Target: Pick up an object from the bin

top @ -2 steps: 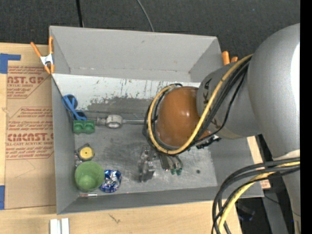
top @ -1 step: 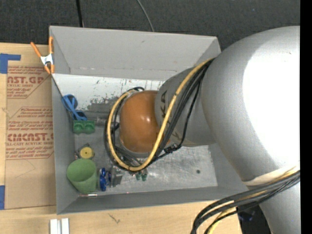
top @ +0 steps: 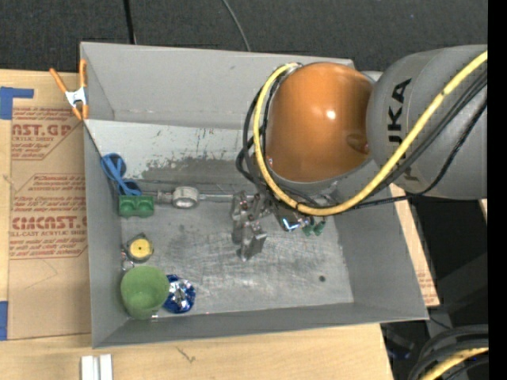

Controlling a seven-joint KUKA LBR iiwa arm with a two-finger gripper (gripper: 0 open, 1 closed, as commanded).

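Camera view shows the gripper low over bare floor near the middle of the bin, with nothing seen in its grasp; whether it stands wide or narrow cannot be told from this angle. Nearest to it, just beside it on the arm's side, lies a small green-and-blue piece, partly tucked under the wrist cables and the orange cover. Its shape cannot be made out. Judged likely light and hard; a hold across its narrow body would suit, once the wrist clears it. On the gripper's far side, away from the arm, a silver round piece lies near, with a thin rod running from it towards the gripper. It is judged to be metal, stiff and smooth, apt to slip, and best taken across the round head. Well apart, beyond it, are a green double block, a blue loop, a yellow disc, a green ball and a crumpled blue-and-white scrap touching the ball. The ball is judged soft and forgiving, the disc flat and awkward to lift.
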